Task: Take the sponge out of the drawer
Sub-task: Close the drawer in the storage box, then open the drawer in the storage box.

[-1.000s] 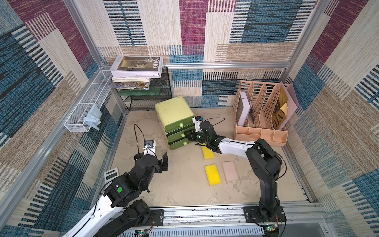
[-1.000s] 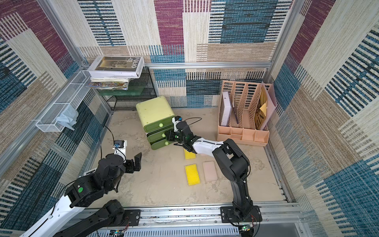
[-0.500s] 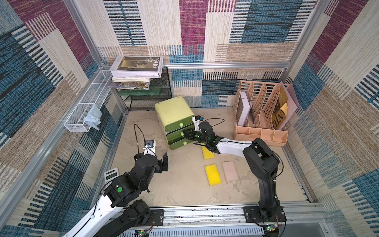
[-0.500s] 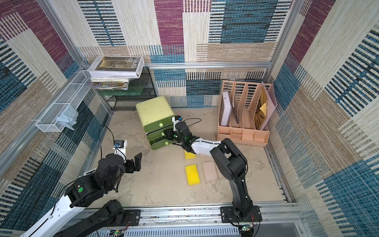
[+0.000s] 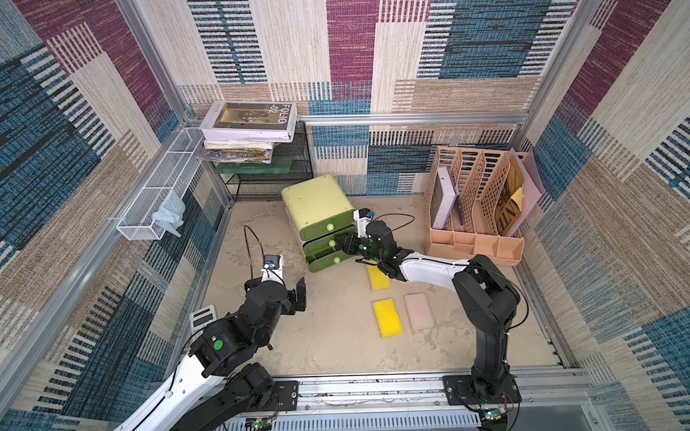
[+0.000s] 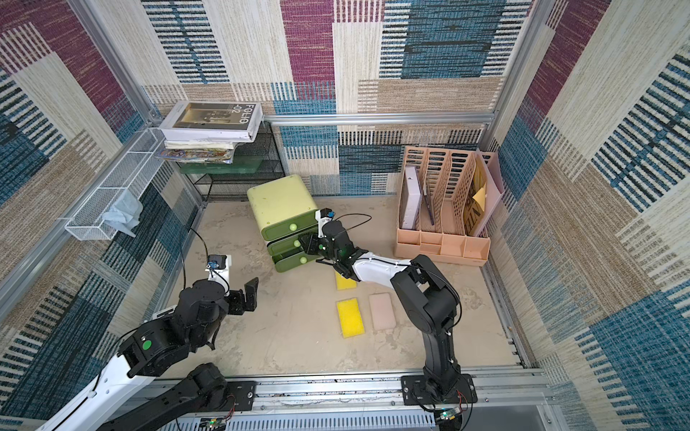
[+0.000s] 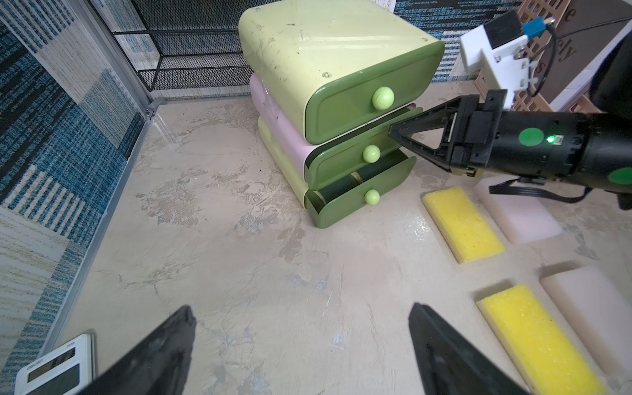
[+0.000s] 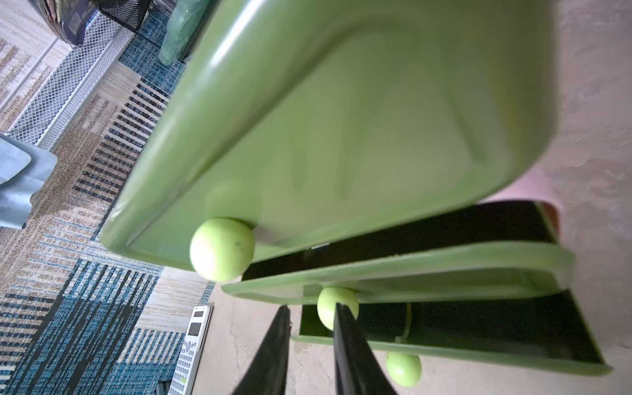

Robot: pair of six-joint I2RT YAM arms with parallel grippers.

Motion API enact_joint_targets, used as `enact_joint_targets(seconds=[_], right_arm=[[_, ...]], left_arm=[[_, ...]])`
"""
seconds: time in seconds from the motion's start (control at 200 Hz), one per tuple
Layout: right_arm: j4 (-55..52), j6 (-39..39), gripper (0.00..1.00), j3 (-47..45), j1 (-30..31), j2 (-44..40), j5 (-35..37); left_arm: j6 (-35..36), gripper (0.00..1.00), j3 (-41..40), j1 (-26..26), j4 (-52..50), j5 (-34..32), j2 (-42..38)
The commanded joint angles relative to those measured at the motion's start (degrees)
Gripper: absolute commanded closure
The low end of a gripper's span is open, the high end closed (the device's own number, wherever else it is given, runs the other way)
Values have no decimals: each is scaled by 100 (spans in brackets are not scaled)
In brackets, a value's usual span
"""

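Observation:
The green three-drawer unit (image 5: 317, 201) stands at the back of the table. Its middle and bottom drawers are ajar, and only dark interior shows, so no sponge is visible inside. Two yellow sponges (image 5: 379, 277) (image 5: 387, 317) and two pale pink ones (image 5: 419, 311) lie on the table in front. My right gripper (image 8: 311, 306) is at the middle drawer's knob (image 8: 326, 307). Its jaws are slightly apart with nothing between them, and the knob sits just behind one finger. My left gripper (image 7: 301, 309) hangs wide open over bare table at the front left, holding nothing.
A calculator (image 7: 54, 366) lies at the front left by the wall. A peach file organiser (image 5: 474, 209) stands at the back right. A black wire shelf with books (image 5: 248, 123) is at the back left. A white wire basket (image 5: 157, 201) hangs on the left wall.
My right gripper has stayed about in place at the drawer unit and its jaws have parted a little from shut. The left arm has not moved.

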Motion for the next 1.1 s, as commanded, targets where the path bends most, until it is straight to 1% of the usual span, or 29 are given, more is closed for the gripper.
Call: enact_joint_targets(seconds=[0.0,0.125,0.235,0.391,0.666,1.097], right_arm=[[-39,-262,67,-205,8,-229,140],[-224,-555,57,-531,25,-519,246],[-416,-842,49,-814,73,-735,482],[-439,-1113,43,-1150,225,-902,791],[-114,-840,42,-1381,351,-663,621],[52,-463,47,-871,439,98,505]], left_arm=[[40,0,1,6,81,7,-6],[39,0,1,11,81,12,-15],[39,0,5,9,92,12,-18],[36,0,8,8,75,12,-6],[32,0,0,15,83,3,4],[39,0,-5,15,90,10,7]])
